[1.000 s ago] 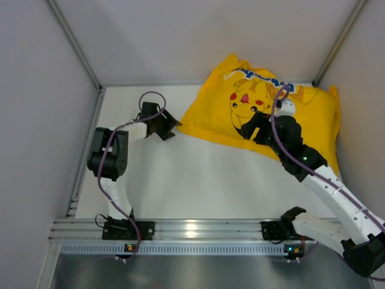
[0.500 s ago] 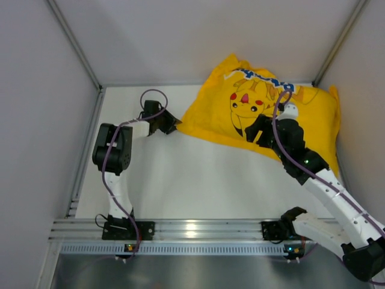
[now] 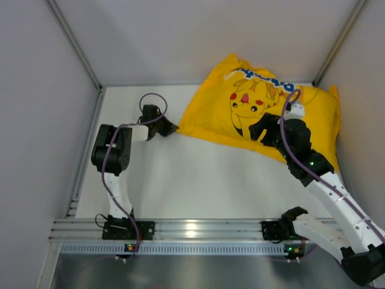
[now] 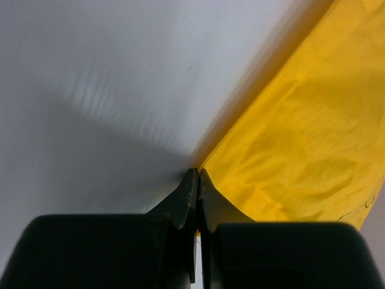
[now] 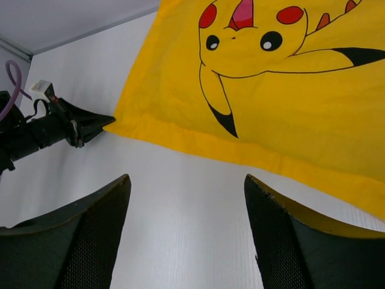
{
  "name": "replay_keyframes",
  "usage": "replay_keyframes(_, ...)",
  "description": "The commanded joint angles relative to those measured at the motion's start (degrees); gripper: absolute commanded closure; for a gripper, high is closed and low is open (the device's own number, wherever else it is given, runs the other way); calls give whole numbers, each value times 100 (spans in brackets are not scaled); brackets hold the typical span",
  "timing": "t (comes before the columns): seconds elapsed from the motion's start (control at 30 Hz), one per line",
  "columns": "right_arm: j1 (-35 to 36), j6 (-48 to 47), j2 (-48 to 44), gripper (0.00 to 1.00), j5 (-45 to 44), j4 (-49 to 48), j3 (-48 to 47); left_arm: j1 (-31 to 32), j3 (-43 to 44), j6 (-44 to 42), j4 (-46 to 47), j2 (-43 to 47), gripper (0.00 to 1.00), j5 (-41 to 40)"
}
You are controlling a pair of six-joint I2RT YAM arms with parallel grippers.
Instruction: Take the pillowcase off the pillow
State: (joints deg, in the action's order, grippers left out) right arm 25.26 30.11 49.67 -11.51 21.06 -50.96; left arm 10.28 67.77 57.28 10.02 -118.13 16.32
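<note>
white table [image 3: 198,174] fills the cell, walls on 3 sides. pillowcase [image 3: 207,114], bright yellow, lies at the far right of the table, back edge up against the rear wall, right side by the right wall, printed side up; looks puffed up in the middle, but the pillow itself is hidden inside, not seen. right arm [image 3: 325,180] reaches from its base at near right up over the case's near edge. left arm [image 3: 111,150] is bent at the elbow on the left, forearm pointing right toward the case's near-left corner. right gripper [image 5: 187,178] hangs above the case's near hem [image 5: 198,141], fingers spread wide, table and hem seen btwn them, nothing held. left gripper [image 4: 197,171] is low on the table w/ jaws pressed together, tips right at the tip of the case's corner; cloth runs off just beside the right finger, can't tell if any fabric is nipped btwn. cartoon print [image 3: 249,99], yellow w/ red cheeks and black-tipped ears, sits mid-case just beyond the right gripper. blue lettering [image 3: 258,75] near the case's far edge, beyond the print. purple cable [image 3: 153,93] loops above the left wrist.
</note>
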Motion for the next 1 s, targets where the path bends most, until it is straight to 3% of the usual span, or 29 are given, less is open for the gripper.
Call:
replay_keyframes(0.0,-100,109,43,27,237,-41,112,-237,-693,-23,167,614,100,29)
replay_keyframes(0.27,-117,329,245,27,526,170,402,-1748,-2029,-365,-508,2643,100,311)
replay_keyframes(0.5,-117,549,429,27,711,258,675,-3311,-2189,-972,-2222,4918,100,363)
replay_keyframes(0.63,-117,742,447,26,238,662,763,-4146,-2162,-1306,-3039,5668,100,390)
replay_keyframes(0.8,-109,1085,447,26,-185,1277,956,-4508,-2180,-1667,-3454,6151,100,249)
replay_keyframes(0.97,-100,989,456,26,95,1287,1307,-4526,-2469,-1632,-3498,6345,100,688)
